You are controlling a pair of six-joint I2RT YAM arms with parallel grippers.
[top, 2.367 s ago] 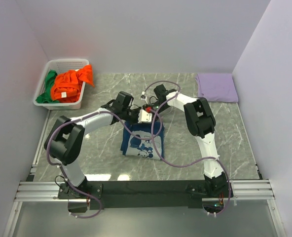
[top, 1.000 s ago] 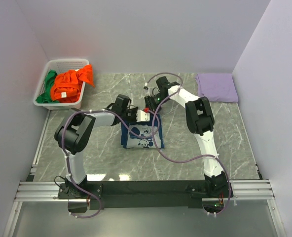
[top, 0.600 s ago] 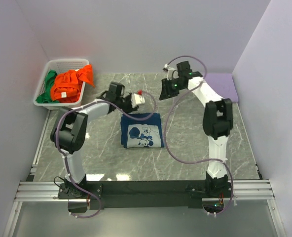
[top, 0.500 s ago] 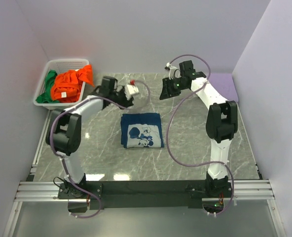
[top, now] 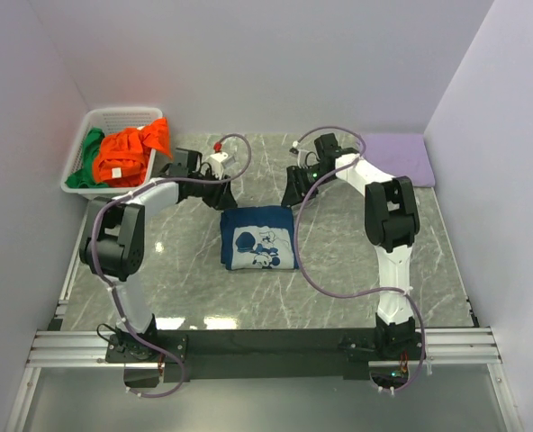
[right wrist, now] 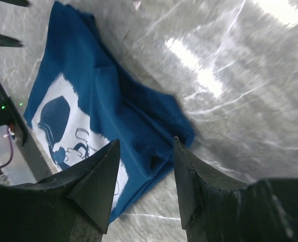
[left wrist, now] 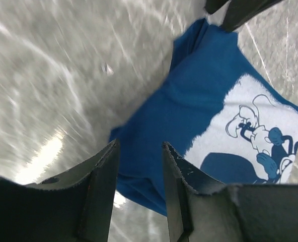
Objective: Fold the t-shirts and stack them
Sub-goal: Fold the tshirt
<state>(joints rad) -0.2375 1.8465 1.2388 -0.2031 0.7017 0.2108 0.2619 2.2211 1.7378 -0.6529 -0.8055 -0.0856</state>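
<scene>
The left pincer stands with its jaws apart and nothing between them. In its wrist view it looks down over the far left corner of the navy t-shirt. The right pincer is likewise apart and empty, above the same shirt's far right corner, and in neither wrist view does a pincer touch the cloth.

Seen from above, both pincers sit just beyond the far edge of the navy t-shirt. It lies folded into a compact rectangle on the worktop, print up, with its slightly longer side running left to right between the two arms.

Out to the left, at the far corner, the white slotted basket holds the orange t-shirt heaped beside the green t-shirt. The left pincer lies between that basket and the folded shirt. The right pincer is well apart from the basket, with the left arm in its way.

With the navy shirt apparently folded, fetching the next one looks like the left arm's job, a sideways reach to its own left.
</scene>
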